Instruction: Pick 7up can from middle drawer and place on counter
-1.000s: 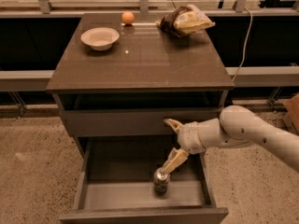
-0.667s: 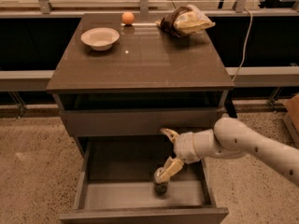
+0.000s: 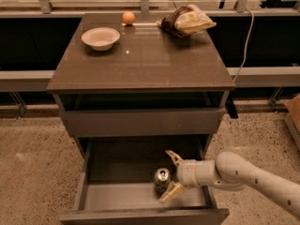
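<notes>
The 7up can [image 3: 162, 180] stands upright on the grey floor of the open middle drawer [image 3: 117, 197], right of centre, its silver top with pull tab showing. My gripper [image 3: 170, 176] reaches in from the right on a white arm. It is open, with one tan fingertip [image 3: 172, 156] behind the can and the other in front of it. The can sits at the mouth of the jaws, and I cannot tell if a finger touches it. The glossy dark brown counter [image 3: 150, 60] is the cabinet top above.
On the counter stand a white bowl [image 3: 100, 37] at the back left, an orange ball [image 3: 128, 18] at the back, and a crumpled chip bag [image 3: 186, 22] at the back right. The closed upper drawer front [image 3: 140, 122] overhangs the open drawer. Speckled floor surrounds the cabinet.
My gripper has moved down into the drawer. Its fingers now straddle the can instead of hovering above it. The can has not moved.
</notes>
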You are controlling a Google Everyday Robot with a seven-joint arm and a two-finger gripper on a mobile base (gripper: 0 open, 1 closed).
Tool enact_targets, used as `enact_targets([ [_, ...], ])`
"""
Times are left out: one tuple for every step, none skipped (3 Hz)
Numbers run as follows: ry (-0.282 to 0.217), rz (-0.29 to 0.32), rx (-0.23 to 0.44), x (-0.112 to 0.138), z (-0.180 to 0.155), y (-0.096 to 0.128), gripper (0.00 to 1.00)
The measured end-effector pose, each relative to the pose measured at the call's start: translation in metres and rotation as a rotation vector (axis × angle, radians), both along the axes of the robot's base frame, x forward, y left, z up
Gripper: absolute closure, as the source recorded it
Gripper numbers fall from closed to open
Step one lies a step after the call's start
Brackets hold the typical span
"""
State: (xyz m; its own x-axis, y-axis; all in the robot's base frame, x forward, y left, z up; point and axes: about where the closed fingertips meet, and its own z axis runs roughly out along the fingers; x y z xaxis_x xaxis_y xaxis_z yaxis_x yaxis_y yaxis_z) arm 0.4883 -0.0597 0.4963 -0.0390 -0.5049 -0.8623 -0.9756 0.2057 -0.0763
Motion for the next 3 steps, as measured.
enact_targets([
  [-0.021, -0.02, -0.013, -0.004, -0.025, -0.012, 0.0],
  [-0.019, -0.024, 0.002, -0.007, -0.047, -0.011, 0.01],
  [-0.028, -0.036, 0.039, 0.0, -0.058, -0.008, 0.18],
])
